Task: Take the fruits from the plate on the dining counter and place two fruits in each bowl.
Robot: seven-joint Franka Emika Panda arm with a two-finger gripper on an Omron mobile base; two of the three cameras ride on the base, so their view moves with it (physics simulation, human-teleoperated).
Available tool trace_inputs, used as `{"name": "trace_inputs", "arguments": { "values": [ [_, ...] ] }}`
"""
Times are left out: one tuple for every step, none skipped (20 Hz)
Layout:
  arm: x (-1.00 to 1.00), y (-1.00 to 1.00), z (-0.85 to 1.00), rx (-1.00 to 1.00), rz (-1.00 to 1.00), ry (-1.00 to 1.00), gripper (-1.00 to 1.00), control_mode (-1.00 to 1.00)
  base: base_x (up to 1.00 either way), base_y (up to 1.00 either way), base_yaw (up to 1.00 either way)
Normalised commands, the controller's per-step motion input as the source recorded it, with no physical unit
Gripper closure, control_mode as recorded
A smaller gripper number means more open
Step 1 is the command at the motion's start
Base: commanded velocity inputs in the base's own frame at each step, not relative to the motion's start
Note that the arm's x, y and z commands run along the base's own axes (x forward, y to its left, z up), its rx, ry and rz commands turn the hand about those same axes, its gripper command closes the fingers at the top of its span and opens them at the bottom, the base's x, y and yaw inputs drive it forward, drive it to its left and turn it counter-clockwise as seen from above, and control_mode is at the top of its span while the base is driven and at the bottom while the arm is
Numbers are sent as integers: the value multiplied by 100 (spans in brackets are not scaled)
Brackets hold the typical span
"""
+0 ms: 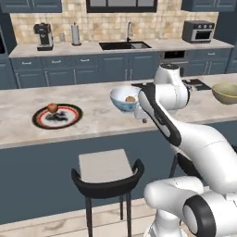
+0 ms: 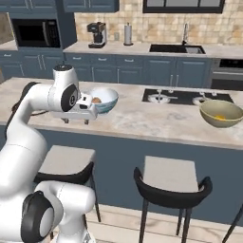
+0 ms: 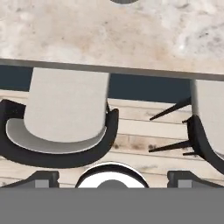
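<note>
End effector [image 2: 77, 120]: jaws spread wide, holding nothing, pointing down over the near edge of the tabletop, just beside the blue bowl.
Tabletop [image 1: 97, 118]: long beige marble-look surface on a dark blue base.
Round plate with dark rim and red ring [image 1: 57, 116]: at the left, one reddish-brown fruit [image 1: 52, 108] on it.
Light blue and white deep bowl [image 1: 122, 98]: an orange-brown fruit [image 1: 130, 99] inside.
Olive yellow-green deep bowl [image 2: 221, 113]: well to the right, a yellow-orange fruit [image 2: 219, 117] inside.
Grey-seated stool with dark curved back [image 3: 61, 122]: below the hand.
</note>
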Motion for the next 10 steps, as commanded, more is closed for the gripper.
{"name": "trace_inputs", "arguments": {
  "values": [
    [0, 0, 0, 0, 0, 0, -100, 100, 0, 100, 0],
    [0, 0, 0, 0, 0, 0, -100, 100, 2, 100, 0],
    [0, 0, 0, 0, 0, 0, -100, 100, 8, 100, 0],
    [0, 0, 0, 0, 0, 0, -100, 100, 17, 100, 3],
    [0, 0, 0, 0, 0, 0, -100, 100, 17, 100, 2],
    [0, 0, 0, 0, 0, 0, -100, 100, 19, 100, 2],
    [0, 0, 0, 0, 0, 0, -100, 100, 21, 100, 2],
    [0, 0, 0, 0, 0, 0, -100, 100, 21, 99, 0],
    [0, 0, 0, 0, 0, 0, -100, 100, 34, 79, 0],
    [0, 0, 0, 0, 0, 0, -100, 100, 36, 82, 0]
  ]
}}
